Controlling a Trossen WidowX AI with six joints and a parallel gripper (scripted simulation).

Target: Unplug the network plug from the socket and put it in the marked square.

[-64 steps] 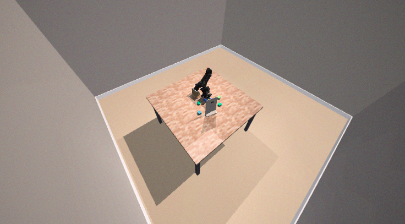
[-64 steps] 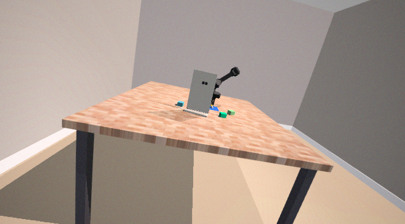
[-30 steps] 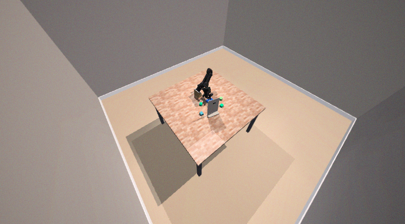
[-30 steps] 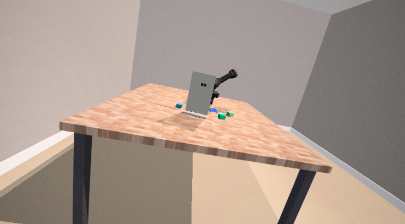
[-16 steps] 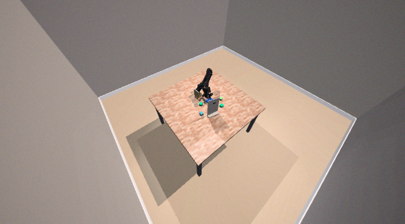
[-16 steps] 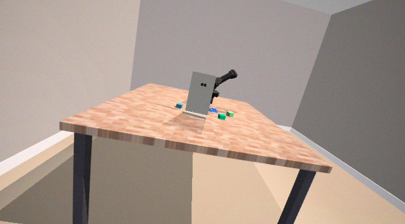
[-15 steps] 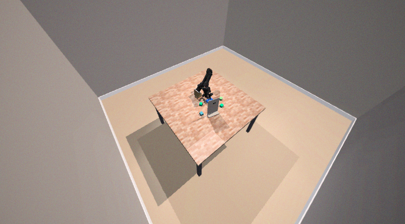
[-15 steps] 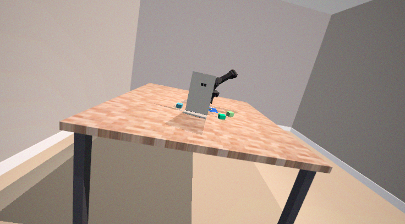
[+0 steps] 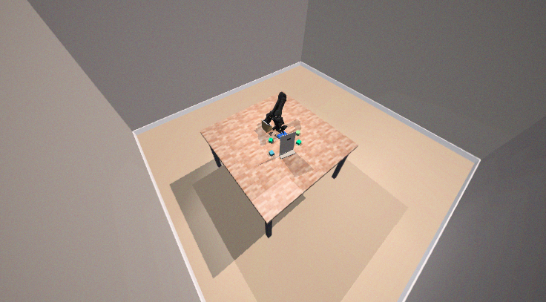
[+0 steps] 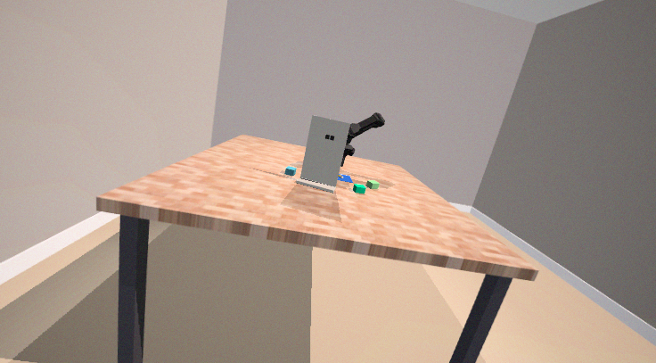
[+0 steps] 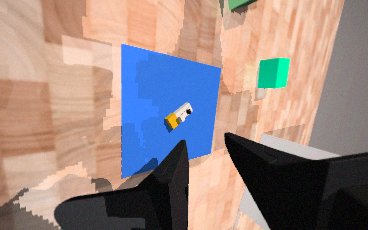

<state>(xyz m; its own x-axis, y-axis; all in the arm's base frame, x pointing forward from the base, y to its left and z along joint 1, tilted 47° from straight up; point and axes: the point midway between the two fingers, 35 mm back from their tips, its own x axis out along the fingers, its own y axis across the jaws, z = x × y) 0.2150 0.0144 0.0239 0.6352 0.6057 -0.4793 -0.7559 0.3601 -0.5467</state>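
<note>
The plug (image 11: pixel 179 113), white with a yellow end, lies on the blue marked square (image 11: pixel 137 100) (image 9: pixel 280 136) (image 10: pixel 346 178) on the table. It lies inside the square's edges in the wrist view. My gripper (image 11: pixel 205 141) is open, with nothing between its fingertips; it is above the table, and a gap shows between the fingers and the plug. The upright grey panel (image 9: pixel 286 146) (image 10: pixel 321 160) stands beside the square, and two dark openings show in its upper part in the exterior view. The thin tab is too small to make out clearly.
Green cubes (image 11: pixel 272 73) (image 9: pixel 298 142) (image 10: pixel 358 188), a light green cube (image 10: pixel 372 184) (image 9: pixel 297 132) and a blue cube (image 9: pixel 271 153) (image 10: pixel 290 170) stand around the panel and square. Another green cube (image 9: pixel 271 139) lies left of the square. The panel's pale foot (image 10: pixel 314 185) rests on the table.
</note>
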